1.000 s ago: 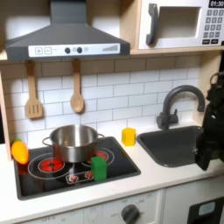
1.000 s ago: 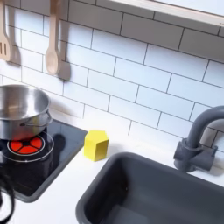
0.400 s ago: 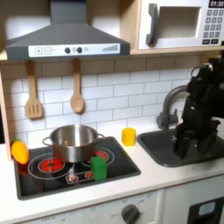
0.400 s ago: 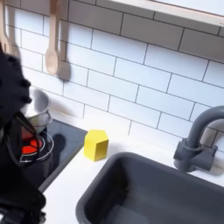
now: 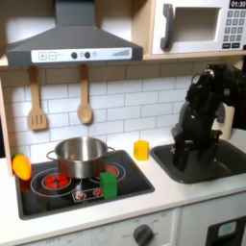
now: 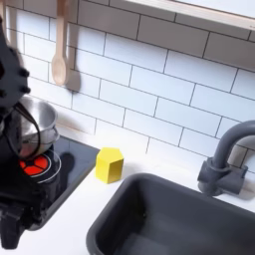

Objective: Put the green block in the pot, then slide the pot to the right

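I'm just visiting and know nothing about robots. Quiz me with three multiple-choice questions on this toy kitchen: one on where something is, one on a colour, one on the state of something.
1. Where does the green block stand?
A. in the sink
B. on the stovetop, in front of the pot
C. on the microwave

2. What colour is the small block by the wall between stove and sink?
A. yellow
B. blue
C. red

3. What is in the pot?
A. the green block
B. a wooden spoon
C. nothing that can be seen

Answers: 1 B, the first exterior view shows it on the black hob. 2 A, yellow in both exterior views. 3 C, the green block stands outside.
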Robot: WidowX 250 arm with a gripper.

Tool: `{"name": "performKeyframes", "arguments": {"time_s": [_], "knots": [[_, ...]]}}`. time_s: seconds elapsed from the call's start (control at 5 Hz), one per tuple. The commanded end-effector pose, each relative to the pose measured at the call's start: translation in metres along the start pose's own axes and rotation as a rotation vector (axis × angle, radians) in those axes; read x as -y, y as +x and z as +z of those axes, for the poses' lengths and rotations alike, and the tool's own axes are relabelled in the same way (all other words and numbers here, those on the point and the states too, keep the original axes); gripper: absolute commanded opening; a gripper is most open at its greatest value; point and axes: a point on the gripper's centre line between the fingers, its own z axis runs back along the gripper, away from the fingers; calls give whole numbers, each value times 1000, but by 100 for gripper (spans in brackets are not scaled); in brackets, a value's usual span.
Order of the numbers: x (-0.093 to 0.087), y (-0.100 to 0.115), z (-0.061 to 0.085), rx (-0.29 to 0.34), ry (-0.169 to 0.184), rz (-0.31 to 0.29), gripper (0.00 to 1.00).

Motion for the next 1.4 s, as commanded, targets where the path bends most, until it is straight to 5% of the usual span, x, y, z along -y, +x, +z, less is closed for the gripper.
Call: {"name": "performKeyframes", "arguments": {"time_s": [0.0, 1.2], "knots": [[-18, 27, -6, 27, 10, 9, 100], [-85, 92, -24, 52, 23, 34, 100]]}}
